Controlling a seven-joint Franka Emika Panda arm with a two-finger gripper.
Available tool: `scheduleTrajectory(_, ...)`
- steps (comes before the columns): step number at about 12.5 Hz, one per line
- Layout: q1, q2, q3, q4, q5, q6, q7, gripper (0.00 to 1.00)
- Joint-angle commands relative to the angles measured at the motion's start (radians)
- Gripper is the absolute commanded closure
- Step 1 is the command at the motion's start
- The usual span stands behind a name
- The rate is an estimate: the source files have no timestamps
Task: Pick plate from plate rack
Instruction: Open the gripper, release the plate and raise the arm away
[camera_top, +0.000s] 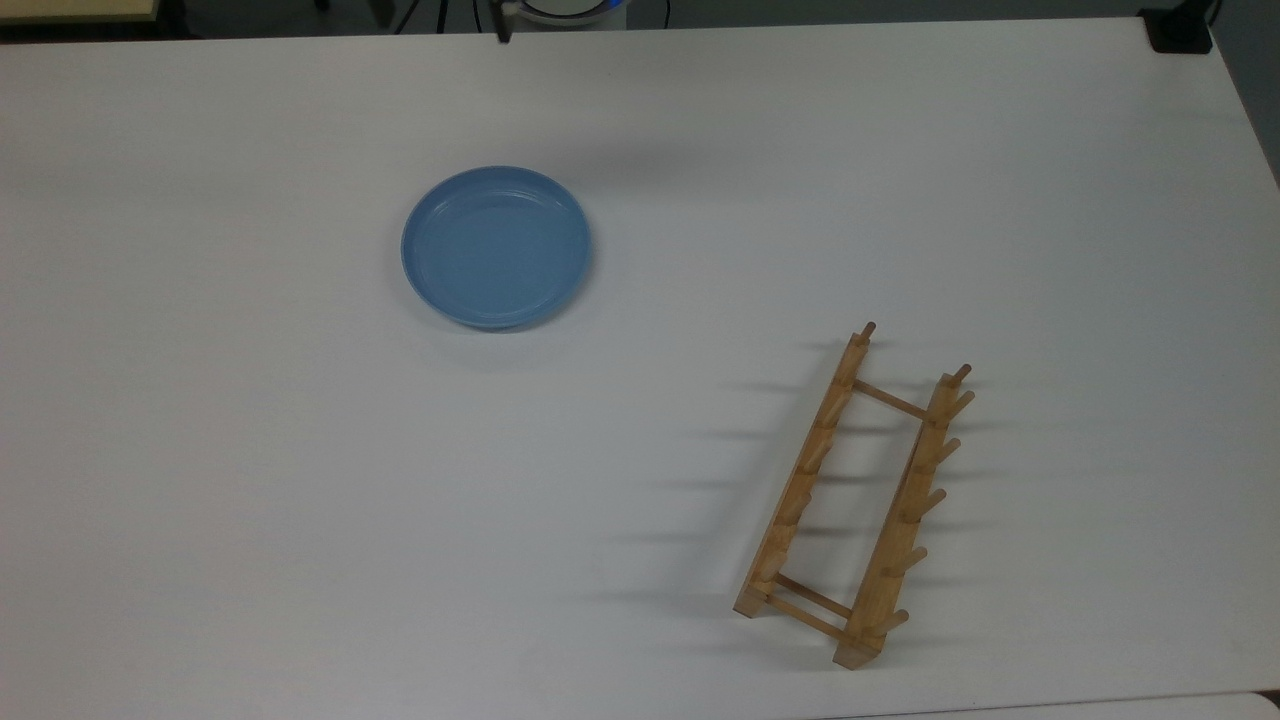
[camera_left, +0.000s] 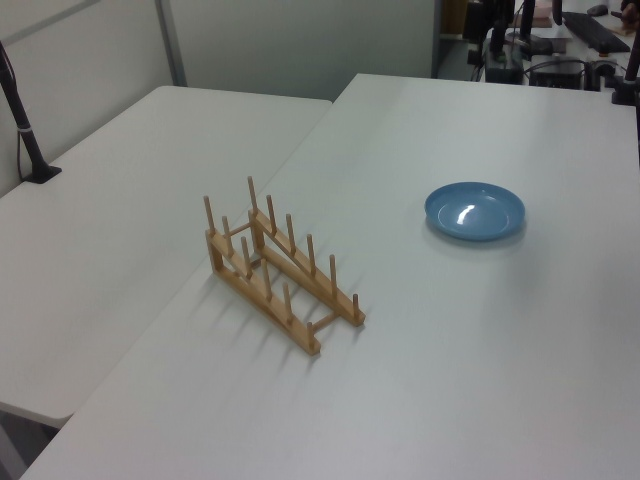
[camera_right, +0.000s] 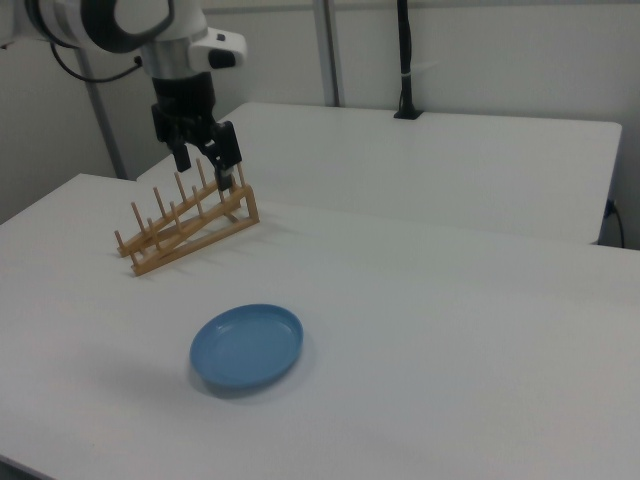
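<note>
Our gripper (camera_right: 206, 158) hangs high in the right view, its two black fingers (camera_right: 229, 152) spread apart and holding nothing; in that picture it overlaps the rack only by line of sight, since nothing else places it near the wood. The plate (camera_top: 496, 247) lies flat on the table (camera_top: 250, 480), rim up, at about ten o'clock from the rack (camera_top: 853, 500) in the top view and well apart from it; the rack's pegs carry nothing.

We judge the pick finished and the plate set down, so the step in hand is the retreat; to do it well we lift straight up and away, keep the fingers clear of the rim, and avoid sweeping low across the pegs.

The table is a plain white matte top, smooth and bare around both things; a second white table (camera_left: 110, 200) butts against it at nine o'clock in the left view; a black post (camera_right: 404, 60) stands at its far edge, with pale partition walls (camera_left: 280, 40) behind; dark equipment (camera_left: 500, 40) sits at twelve o'clock.
</note>
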Motion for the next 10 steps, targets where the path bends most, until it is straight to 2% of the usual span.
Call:
scheduleTrajectory(1,0.147,-0.047,-0.131,-0.030,0.003,0.012,-0.062,0.00)
scheduleTrajectory(5,0.150,-0.040,-0.128,-0.034,-0.038,0.067,-0.237,0.00)
scheduleTrajectory(10,0.148,-0.038,-0.128,-0.041,-0.040,0.095,-0.231,0.00)
